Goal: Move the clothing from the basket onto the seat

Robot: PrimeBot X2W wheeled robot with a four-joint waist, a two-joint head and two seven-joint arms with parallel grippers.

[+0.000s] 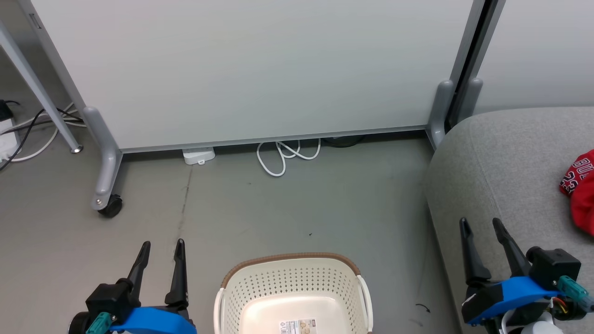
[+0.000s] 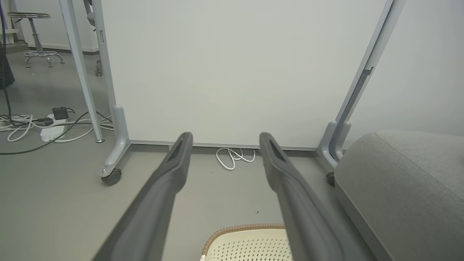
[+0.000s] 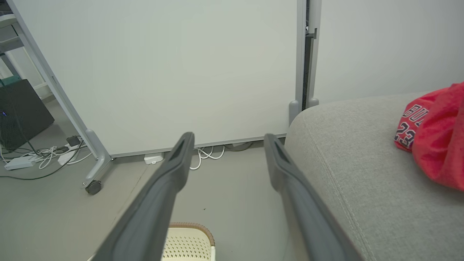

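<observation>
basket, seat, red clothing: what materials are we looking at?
Basket: looks like moulded cream plastic, smooth and slightly glossy, walls punched with rows of holes; brown rim looks woven, possibly imitation.
Seat: light-grey woven upholstery, matte, stitched seam visible in the right wrist view.
Clothing: thin soft red fabric, crumpled in folds, likely synthetic jersey with printed lettering.

Clothing (image 1: 583,197) on seat (image 1: 501,167), R of basket (image 1: 292,258) on floor (image 1: 278,208); partition (image 1: 260,69) behind both.
</observation>
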